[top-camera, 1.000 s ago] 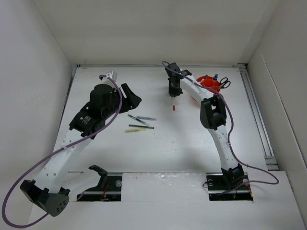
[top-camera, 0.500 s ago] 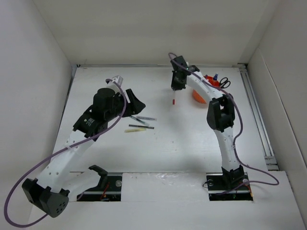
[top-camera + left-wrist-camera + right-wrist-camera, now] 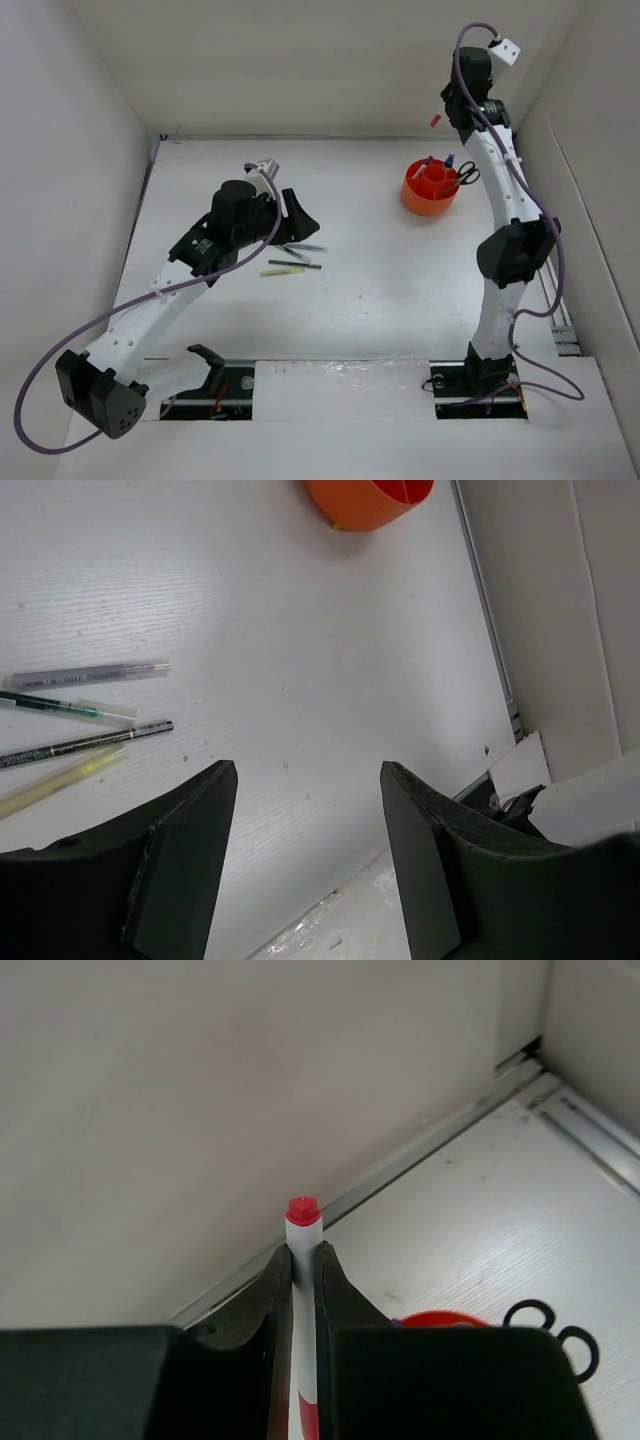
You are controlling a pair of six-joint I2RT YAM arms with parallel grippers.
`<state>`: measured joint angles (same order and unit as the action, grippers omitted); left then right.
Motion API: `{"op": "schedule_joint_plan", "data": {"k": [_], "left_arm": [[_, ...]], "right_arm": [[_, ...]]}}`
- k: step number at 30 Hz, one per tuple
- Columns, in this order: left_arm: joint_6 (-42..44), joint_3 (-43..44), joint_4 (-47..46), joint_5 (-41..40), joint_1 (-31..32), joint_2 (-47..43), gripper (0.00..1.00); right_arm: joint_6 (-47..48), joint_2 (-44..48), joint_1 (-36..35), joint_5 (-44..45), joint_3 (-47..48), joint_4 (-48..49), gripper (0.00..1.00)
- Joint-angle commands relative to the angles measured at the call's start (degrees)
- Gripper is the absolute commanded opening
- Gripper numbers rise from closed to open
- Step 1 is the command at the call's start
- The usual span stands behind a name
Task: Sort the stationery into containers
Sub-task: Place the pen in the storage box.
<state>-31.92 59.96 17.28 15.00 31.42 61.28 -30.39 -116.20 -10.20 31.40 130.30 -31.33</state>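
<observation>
The overhead view shows the right gripper (image 3: 446, 114) raised high against the back wall, above and behind the orange organiser cup (image 3: 416, 199), where the black-handled scissors (image 3: 466, 174) poke out at the right rim. Its wrist camera adds the detail: the fingers (image 3: 275, 1282) are pinching the white pen (image 3: 302, 1236), red tip upward. The left wrist view shows the left gripper (image 3: 307, 772) with its fingers spread wide over the bench (image 3: 380, 270). Four sticks lie there to its left: a grey pen (image 3: 90, 673), a green one (image 3: 70, 708), a dark pencil (image 3: 85, 742) and a pale yellow stick (image 3: 60, 780). A second ago the right arm hung low over mid-bench, masking the cup; now it has swung up and back, and the left arm has eased right.
</observation>
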Motion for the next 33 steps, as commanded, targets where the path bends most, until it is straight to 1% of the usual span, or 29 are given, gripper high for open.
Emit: {"op": "schedule_joint_plan", "data": {"k": [1,6,9,11,13,14,19,25,28,33], "left_arm": [[0.9,0.3,-1.5,0.6,0.0,-1.0,0.56],[0.9,0.3,-0.3,0.6,0.0,-0.4,0.56],[0.9,0.9,-0.3,0.6,0.0,0.2,0.56],[0.9,1.4,0.2,0.6,0.0,0.9,0.56],[0.9,1.4,0.2,0.6,0.0,1.5,0.56],[1.5,1.4,0.2,0.0,0.0,1.5,0.56],[2.0,1.9,0.2,0.0,0.0,2.6,0.56],[2.6,1.9,0.2,0.0,0.0,4.0,0.56],[2.6,1.9,0.2,0.0,0.0,4.0,0.56],[2.6,1.9,-0.3,0.0,0.0,4.0,0.56]], "right_arm": [[1.6,-4.2,-1.0,9.7,-0.9,4.5,0.0],[4.5,-10.0,-1.0,13.2,4.3,4.5,0.0],[6.7,-12.6,-1.6,13.9,4.9,7.1,0.0],[8.1,-13.8,-2.2,15.9,4.9,9.1,0.0],[9.4,-15.1,-2.8,16.9,4.9,9.1,0.0],[9.4,-15.1,-2.8,18.2,3.9,9.8,0.0],[10.6,-13.1,-4.1,18.7,-6.4,15.6,0.0],[10.6,-13.7,-5.7,21.7,-9.8,16.1,0.0],[9.4,-13.7,-5.7,21.7,-11.7,16.6,0.0],[7.3,-11.2,-6.2,22.8,-14.8,16.7,0.0]]}}
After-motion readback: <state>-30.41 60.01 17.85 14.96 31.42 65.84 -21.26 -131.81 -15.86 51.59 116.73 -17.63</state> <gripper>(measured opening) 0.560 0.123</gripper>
